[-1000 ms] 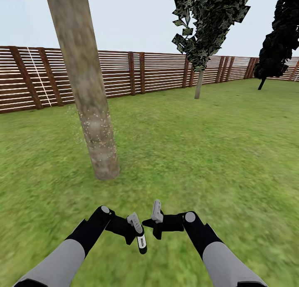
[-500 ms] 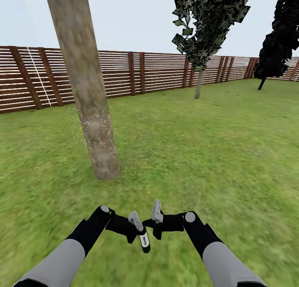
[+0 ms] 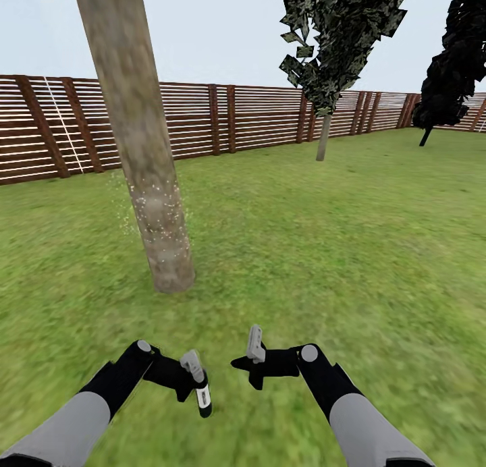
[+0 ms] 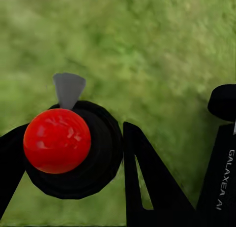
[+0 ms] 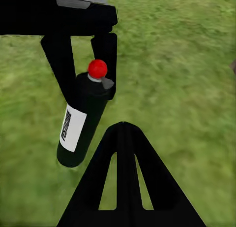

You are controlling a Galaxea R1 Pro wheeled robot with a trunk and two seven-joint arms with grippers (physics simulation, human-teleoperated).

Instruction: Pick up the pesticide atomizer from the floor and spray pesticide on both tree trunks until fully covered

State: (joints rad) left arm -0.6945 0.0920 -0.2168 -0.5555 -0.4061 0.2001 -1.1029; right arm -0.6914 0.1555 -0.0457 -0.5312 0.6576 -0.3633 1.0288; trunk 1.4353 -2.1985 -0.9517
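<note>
The pesticide atomizer [image 3: 203, 399] is a black bottle with a white label and a red ball top. It hangs low over the grass, and my left gripper [image 3: 193, 371] is shut on it. The left wrist view looks down on the atomizer's red top [image 4: 57, 141] and grey nozzle [image 4: 69, 89]. In the right wrist view the atomizer [image 5: 82, 123] tilts between the left fingers [image 5: 61, 64]. My right gripper [image 3: 254, 344] is shut on nothing, close beside it. The near tree trunk [image 3: 145, 163] rises ahead to the left, with white specks on its lower part. A second tree [image 3: 324, 138] stands far back by the fence.
A brown slatted fence [image 3: 256, 119] bounds the lawn [image 3: 324, 251] at the back. A dark leaning tree [image 3: 451, 69] stands at the far right. Open grass stretches ahead and to the right of the near trunk.
My left arm has swung to the left and slightly down, carrying the atomizer away from the right gripper. The right arm and the view have stayed put.
</note>
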